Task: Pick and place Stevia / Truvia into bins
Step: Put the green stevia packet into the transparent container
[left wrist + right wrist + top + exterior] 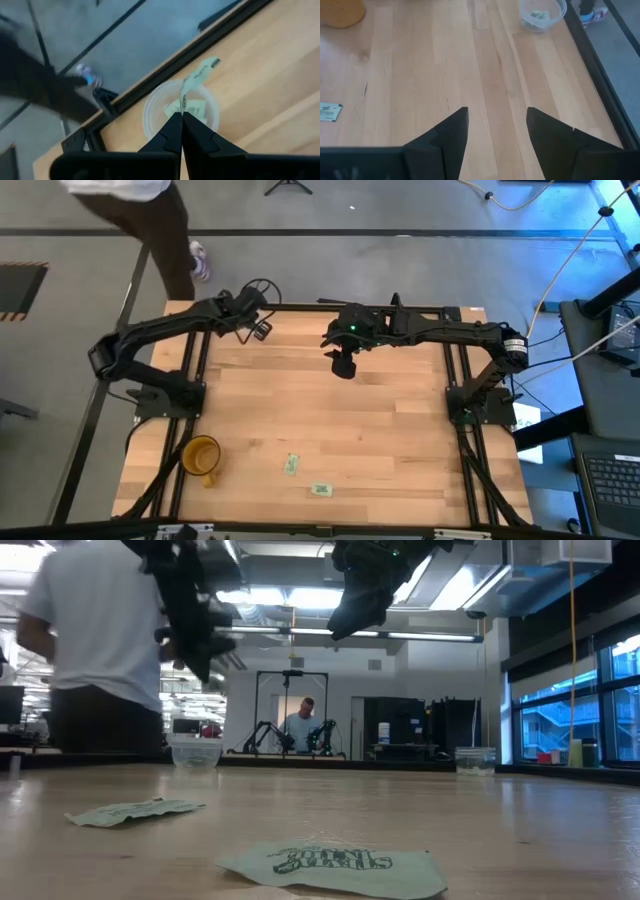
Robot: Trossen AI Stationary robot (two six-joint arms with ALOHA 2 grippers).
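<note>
Stevia sachets are split up right now: we count two lying flat on the table near its front edge, one (291, 464) beside the yellow mug (201, 457) and another (321, 489) a bit further right. From above that's about all we get, but the left wrist view gives us more: the left gripper (181, 116) has its fingers pressed together on a sachet (196, 80) that sticks up over the cloudy round cup (181, 111), with more sachets lying inside. The right wrist view shows the right gripper (497, 117) half open and holding nothing, hanging over bare boards, with that same cup (542, 13) far off by the table's edge. Only the low view shows us a second clear cup (476, 760) at the far side, and the crumpled paper with green print up close. The table is pale butcher-block wood in a black metal frame. Behind it there's a bright workshop, with one person standing close and another seated far back.
</note>
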